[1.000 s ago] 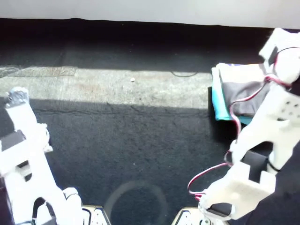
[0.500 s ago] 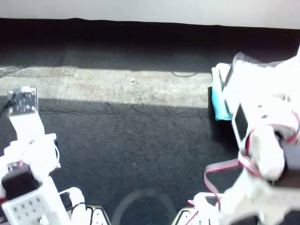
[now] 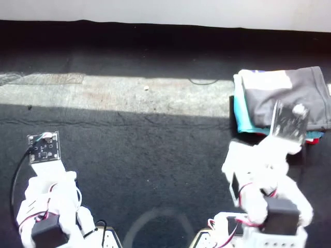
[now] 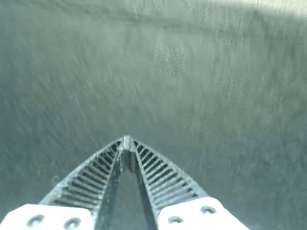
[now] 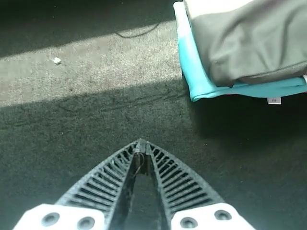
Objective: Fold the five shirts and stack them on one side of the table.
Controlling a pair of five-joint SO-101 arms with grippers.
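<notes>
— over at two o'clock on the tabletop, that's the stack of shirts, folded flat: grey shirt on top, teal one under it, a sliver of red at its six o'clock edge. i can't count the layers.
— soft stuff, i'd say. light, limp, no stiffness; lift one corner and the rest would sag and come unfolded.
— so where would you take hold?
— along a folded edge, where the cloth is doubled, both arms pinching at once. the teal edge juts past the grey toward nine o'clock; that looks the easiest lip to catch.
— and the cover underneath?
— dark, napped, felt-like, with a sunlit band across it. cloth would drag on that, not slide.
— the arms?
— left arm at seven o'clock, right arm at five, just short of the stack. both pairs of ribbed jaws are pressed together, tips meeting, nothing between them.
</notes>
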